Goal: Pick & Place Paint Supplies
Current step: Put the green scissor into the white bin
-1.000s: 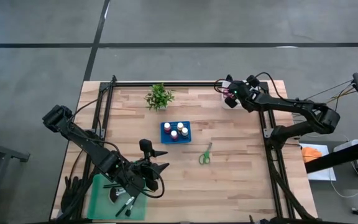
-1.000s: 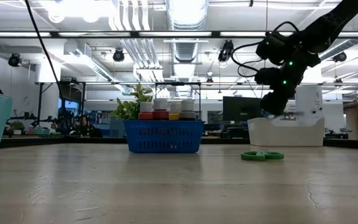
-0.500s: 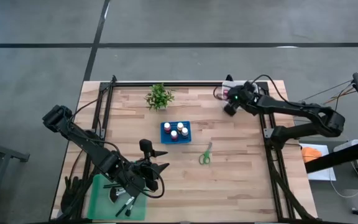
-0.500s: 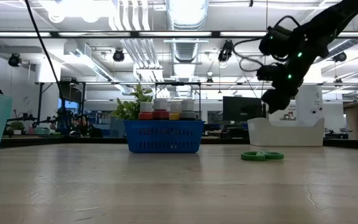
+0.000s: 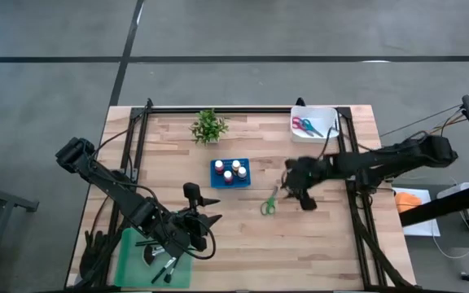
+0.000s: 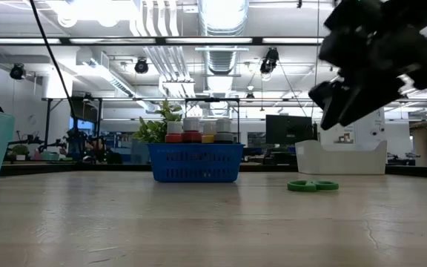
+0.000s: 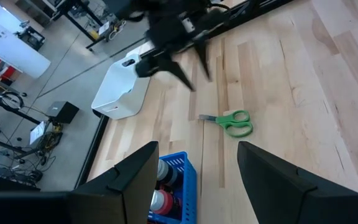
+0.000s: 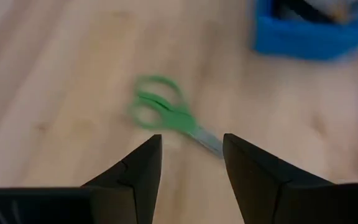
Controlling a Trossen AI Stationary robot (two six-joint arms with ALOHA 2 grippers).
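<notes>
Right wrist view shows my right claw (image 8: 188,180) open above the green scissors (image 8: 169,118) lying mid-table; light, flat, slippery, so I'd pinch across the handle loops

Overhead camera looks straight down on the whole table (image 5: 316,236). A tabletop-level camera faces across it into the room. The right wrist camera looks down closely, the left one out across the table; all four views share the green scissors (image 5: 269,202) near the blue basket (image 5: 230,172).
</notes>
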